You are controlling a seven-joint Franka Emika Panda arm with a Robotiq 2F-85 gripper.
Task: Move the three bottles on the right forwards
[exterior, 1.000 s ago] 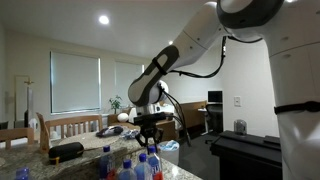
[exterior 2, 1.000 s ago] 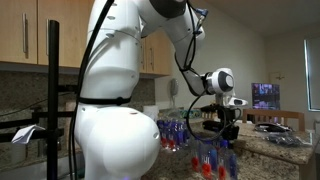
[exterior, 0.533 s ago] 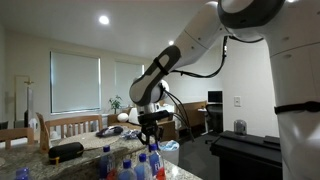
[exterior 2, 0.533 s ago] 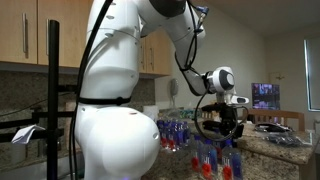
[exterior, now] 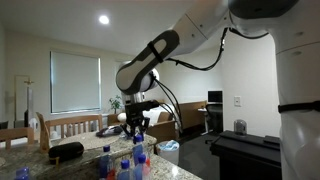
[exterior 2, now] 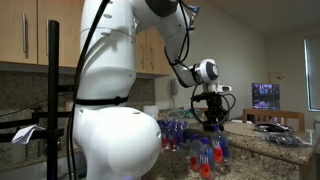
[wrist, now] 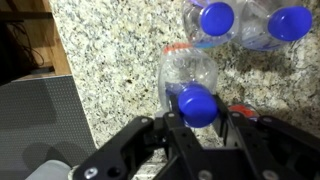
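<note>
Granite countertop (wrist: 110,60) fills most of the wrist view, and over it the gripper (wrist: 197,118) has one clear bottle (wrist: 188,72) by its top. Its blue cap (wrist: 197,103) sits squarely between the two dark fingers (wrist: 172,128). They press on it from either side with no gap I can make out, so I judge them clamped on the cap rather than merely straddling it.

The bottle's long axis runs straight away from the palm, cap toward the camera and body pointing up the picture, roughly in line with the gripper's own axis. Whether its base rests on the stone or hangs just clear of it cannot be told.

A second bottle (wrist: 217,18) stands just beyond the clamped one, nearly against its body. A third bottle (wrist: 290,22) is beside that, toward the top right corner.

In both exterior views the gripper (exterior: 135,125) (exterior 2: 210,122) points down over the cluster of bottles (exterior: 128,165) (exterior 2: 206,158), with a flat black oval object (exterior: 65,151) well apart from it.

The coming move turns on this layout: the neighbours all lie up and to the right of the clamped bottle in the wrist view, and bare granite lies to its left. The way along the bare stone looks free, though the counter edge (wrist: 62,40) is near on that side
</note>
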